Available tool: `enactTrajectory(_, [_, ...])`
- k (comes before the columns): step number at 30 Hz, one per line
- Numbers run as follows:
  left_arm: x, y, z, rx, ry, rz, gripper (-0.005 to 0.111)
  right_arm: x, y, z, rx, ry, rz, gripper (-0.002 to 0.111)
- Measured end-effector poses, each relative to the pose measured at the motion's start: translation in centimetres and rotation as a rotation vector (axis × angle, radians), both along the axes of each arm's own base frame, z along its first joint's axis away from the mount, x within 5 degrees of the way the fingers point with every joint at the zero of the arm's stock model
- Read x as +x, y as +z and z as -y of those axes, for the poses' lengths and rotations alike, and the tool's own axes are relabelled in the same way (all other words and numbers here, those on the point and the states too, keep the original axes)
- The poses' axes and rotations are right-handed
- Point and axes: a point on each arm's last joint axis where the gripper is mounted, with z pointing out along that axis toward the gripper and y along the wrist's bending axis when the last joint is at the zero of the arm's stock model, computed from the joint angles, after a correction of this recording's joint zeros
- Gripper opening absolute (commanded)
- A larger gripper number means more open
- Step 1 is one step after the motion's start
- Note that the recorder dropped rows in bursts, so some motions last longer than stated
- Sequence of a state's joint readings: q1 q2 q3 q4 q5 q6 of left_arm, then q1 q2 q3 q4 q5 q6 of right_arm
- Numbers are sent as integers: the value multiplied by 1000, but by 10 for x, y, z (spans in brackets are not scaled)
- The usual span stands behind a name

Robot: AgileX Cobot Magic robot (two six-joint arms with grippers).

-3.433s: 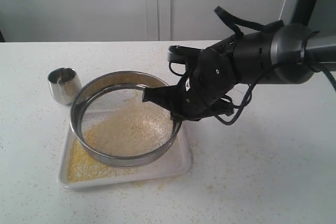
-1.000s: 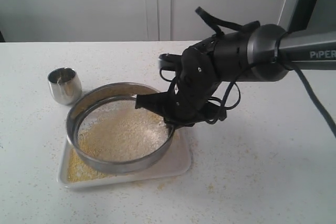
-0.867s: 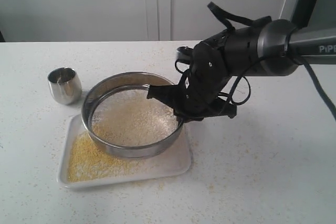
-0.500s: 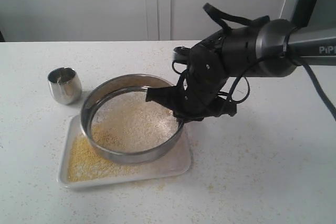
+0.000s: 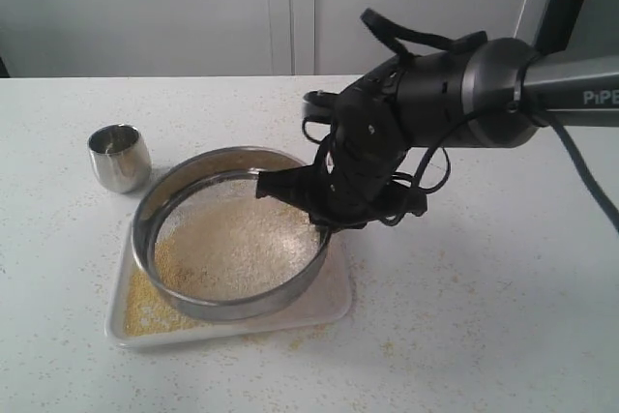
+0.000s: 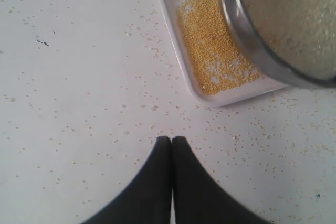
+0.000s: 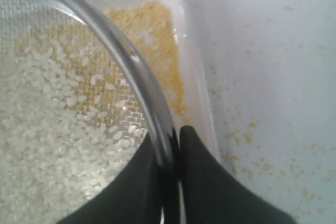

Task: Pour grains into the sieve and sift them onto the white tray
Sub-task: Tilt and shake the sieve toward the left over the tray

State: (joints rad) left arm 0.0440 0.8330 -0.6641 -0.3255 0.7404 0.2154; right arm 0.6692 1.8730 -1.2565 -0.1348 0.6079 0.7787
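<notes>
Mostly the grains [image 5: 237,239] sit inside the sieve [image 5: 227,309], a pale layer across the mesh. In the R wrist view they read as whitish rice-like bits, w/ yellow showing through the mesh near the rim. Finer yellow granules [image 6: 210,51] lie underneath on the tray [image 5: 337,299], thickest toward its front-left corner in the ext. view and thinner along the edge by the R gripper.

The sieve is over the tray and covers most of it, w/ the tray's front edge and right corner poking out. Can't tell whether the sieve rests on the tray or hangs just clear of it.

R gripper [image 5: 317,224] is at the sieve's right side, jaws clamped on the steel rim, one finger inside the ring and one outside. Its arm reaches in from the right, cables looped over the wrist.

L gripper [image 6: 171,141] is seen only in its own wrist view. Its jaws are pressed together w/ nothing between them, above bare table [image 5: 484,316] near a tray corner and apart from it.

A small steel cup [image 5: 119,157] stands upright on the table just left of the sieve, beyond the tray and not touching either. Stray yellow specks are scattered over the tabletop, denser around the tray.
</notes>
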Motion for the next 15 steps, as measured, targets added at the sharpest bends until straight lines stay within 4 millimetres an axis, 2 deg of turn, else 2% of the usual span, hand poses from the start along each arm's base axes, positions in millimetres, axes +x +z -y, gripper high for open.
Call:
enactTrajectory(2, [0,0,0,0,0,0,0,-1,0,-1,-5,-11,0,0])
enactTrajectory(6, [0,0,0,0,0,0,0,7,0,10,51,-180,-30,0])
enactTrajectory(11, [0,0,0,0,0,0,0,0,1,-4,14,3,24,0])
enactTrajectory(15, [0,0,0,0,0,0,0,4,0,3,59,-155,-11,0])
